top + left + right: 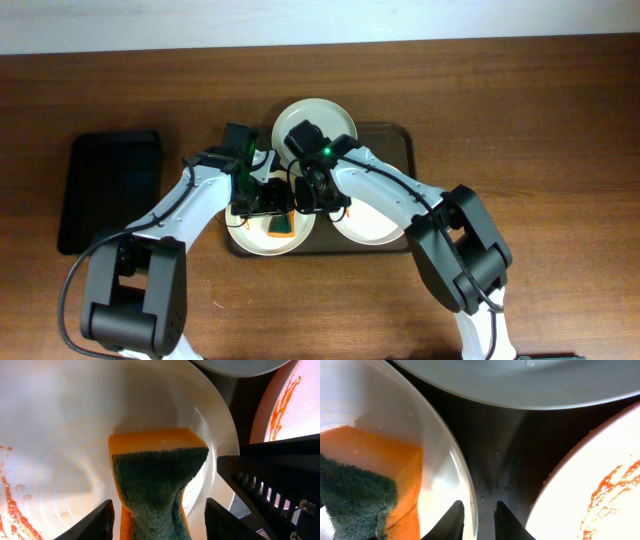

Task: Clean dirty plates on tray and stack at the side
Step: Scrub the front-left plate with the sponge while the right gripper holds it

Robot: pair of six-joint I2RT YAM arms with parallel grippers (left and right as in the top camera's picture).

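L arm closing on sponge on plate, R arm at same plate's rim; 3 plates on tray.

L gripper [160, 512] fingers closing around orange sponge [157, 467], green scour side showing, its end touching near-left plate [65, 435]; red sauce streak [10, 505] at that plate's edge. R gripper [479, 512] fingers a little apart, straddling same plate's rim, 1 inside, 1 outside; can't tell if they pinch it. Near-right plate [590, 475] just beside, sauce-smeared. Far plate [318, 112] looks clean, overhangs tray's far rim. All 3 on brown tray [400, 140], mid table [540, 100]; black tray [110, 190] well apart to the L.
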